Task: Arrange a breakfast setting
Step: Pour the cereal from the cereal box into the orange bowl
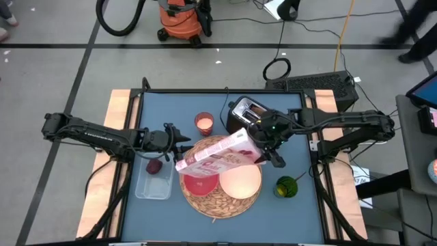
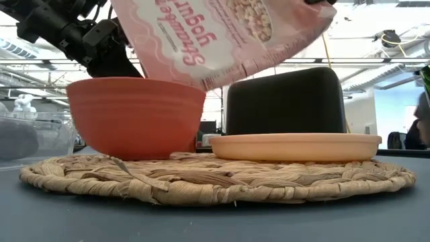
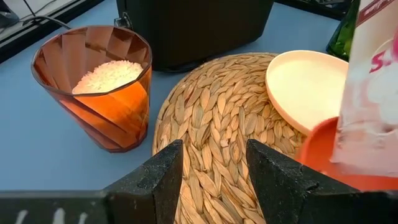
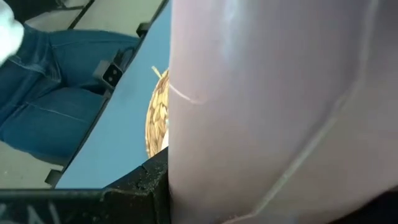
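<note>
A round woven straw mat [image 1: 220,198] lies mid-table and carries a red bowl [image 1: 201,183] and a cream plate [image 1: 240,182]. Over them slants a pink printed bag [image 1: 217,156], with my right gripper [image 1: 265,154] shut on it. The bag's lower end [image 2: 209,82] hangs just above the bowl [image 2: 134,115]. My left gripper [image 3: 214,168] stands open at the mat's far left edge with nothing between its fingers. A dark red fruit [image 1: 154,166] lies in a clear tub [image 1: 153,183] left of the mat. My right gripper holds the pink bag by its raised end [image 1: 251,145], the one toward the table's right. It comes from the right, slanting down. The bag fills the wrist view beside one finger [image 4: 149,180] and hides the hold. It hangs tilted, clear of bowl and plate.
A black toaster [image 1: 242,113] stands behind the mat. An orange ribbed cup [image 3: 99,87] with white grains stands at the far left of the mat. A green object [image 1: 287,186] sits right of the mat. A person in jeans [image 4: 56,93] is beyond the table's edge.
</note>
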Action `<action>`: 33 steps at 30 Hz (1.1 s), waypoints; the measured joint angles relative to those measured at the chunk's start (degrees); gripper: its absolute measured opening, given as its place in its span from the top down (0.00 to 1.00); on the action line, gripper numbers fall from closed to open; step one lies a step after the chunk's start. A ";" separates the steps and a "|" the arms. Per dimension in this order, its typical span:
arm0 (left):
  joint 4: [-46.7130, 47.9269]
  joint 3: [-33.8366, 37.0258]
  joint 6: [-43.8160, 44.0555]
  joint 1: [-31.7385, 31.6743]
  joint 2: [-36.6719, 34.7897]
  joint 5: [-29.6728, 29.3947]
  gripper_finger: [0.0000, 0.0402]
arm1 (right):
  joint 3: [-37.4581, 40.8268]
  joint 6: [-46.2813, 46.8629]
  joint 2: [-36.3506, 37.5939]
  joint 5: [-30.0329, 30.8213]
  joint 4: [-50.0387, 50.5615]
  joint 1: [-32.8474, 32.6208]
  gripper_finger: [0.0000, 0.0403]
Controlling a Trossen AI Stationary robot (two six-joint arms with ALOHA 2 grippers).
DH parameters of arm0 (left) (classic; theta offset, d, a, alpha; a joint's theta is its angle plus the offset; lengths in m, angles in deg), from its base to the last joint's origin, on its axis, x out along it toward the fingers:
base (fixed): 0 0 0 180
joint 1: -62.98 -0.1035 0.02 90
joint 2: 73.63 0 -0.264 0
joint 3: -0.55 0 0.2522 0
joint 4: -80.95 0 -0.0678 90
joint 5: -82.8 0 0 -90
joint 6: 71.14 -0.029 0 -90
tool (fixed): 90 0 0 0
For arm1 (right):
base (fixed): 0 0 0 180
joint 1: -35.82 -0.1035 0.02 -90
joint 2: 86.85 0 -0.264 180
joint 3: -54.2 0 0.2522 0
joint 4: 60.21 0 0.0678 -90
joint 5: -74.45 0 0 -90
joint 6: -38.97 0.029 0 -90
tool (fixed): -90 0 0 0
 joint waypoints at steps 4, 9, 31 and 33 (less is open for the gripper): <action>-0.02 0.00 -0.01 0.00 0.00 0.00 0.55 | -2.11 0.11 0.04 -0.01 -0.14 0.00 0.52; -0.02 0.00 -0.02 0.00 0.00 0.00 0.55 | -3.30 0.43 -1.21 -0.15 -0.09 0.00 0.52; 15.15 0.09 6.20 0.28 -15.19 17.52 0.55 | -3.65 0.55 -0.98 -0.04 2.12 -0.02 0.52; 15.09 0.09 5.04 0.80 -15.49 17.75 0.55 | -3.65 0.55 -0.90 -0.09 1.71 -0.02 0.52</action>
